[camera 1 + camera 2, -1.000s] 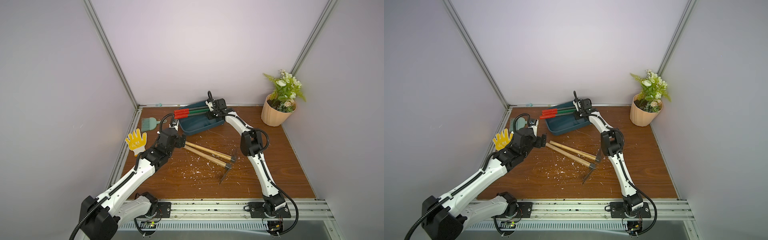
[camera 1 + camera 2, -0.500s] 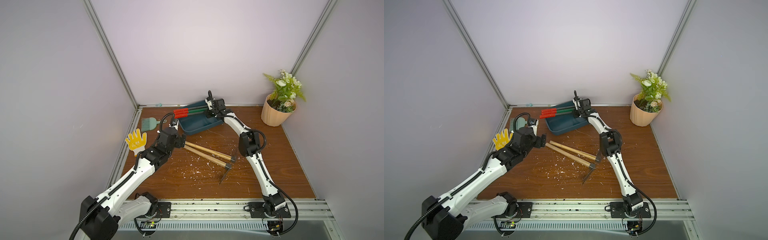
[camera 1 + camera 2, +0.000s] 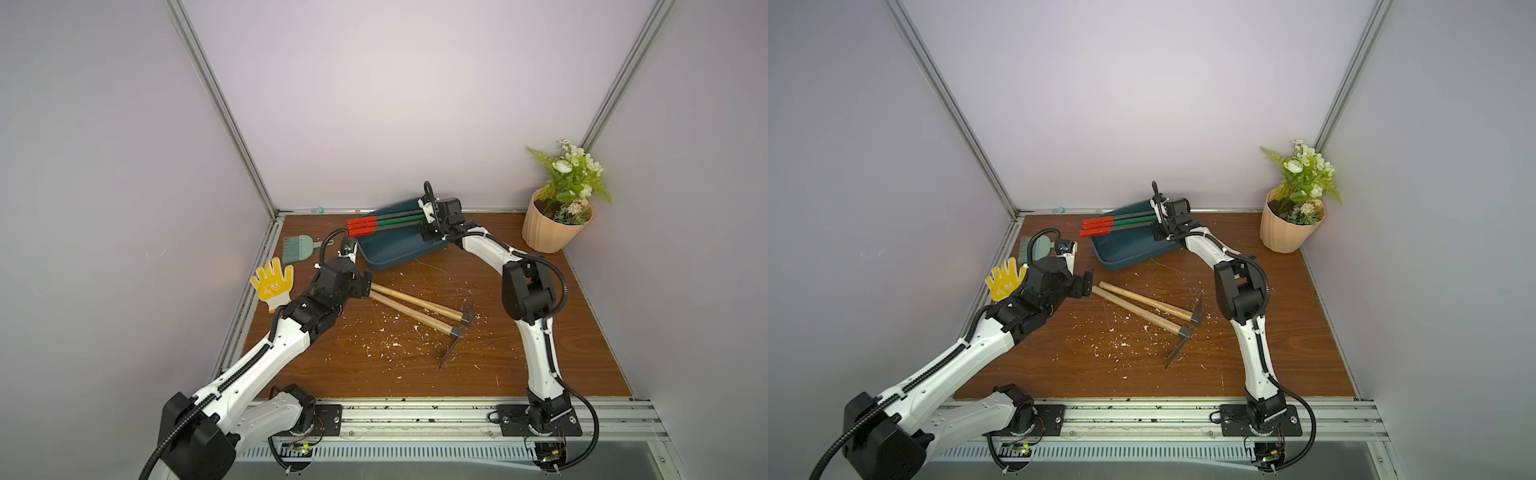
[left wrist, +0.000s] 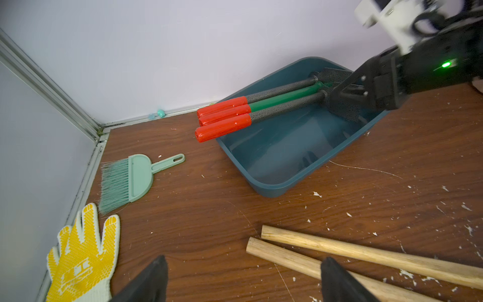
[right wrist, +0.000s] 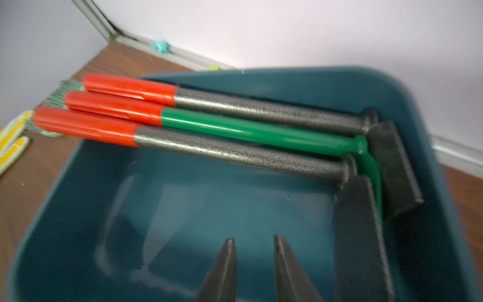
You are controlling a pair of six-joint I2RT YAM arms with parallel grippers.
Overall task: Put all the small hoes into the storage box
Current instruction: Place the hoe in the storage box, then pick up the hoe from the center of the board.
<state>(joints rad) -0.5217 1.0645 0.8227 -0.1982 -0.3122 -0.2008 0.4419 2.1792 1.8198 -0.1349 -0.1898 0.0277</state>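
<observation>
Apparent reach step: left end effector (image 4: pixel 244 258), spread wide, hovers at the handle tip of the small hoe (image 3: pixel 415 314) lying mid-surface, short of the back-edge storage box (image 3: pixel 407 255), where the right end effector (image 5: pixel 253 239) hangs slightly parted and empty; next likely needs descent and a square clamp.

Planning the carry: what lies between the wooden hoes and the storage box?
Bare tabletop with white flecks, between wooden hoes and storage box, in the left wrist view.
</observation>
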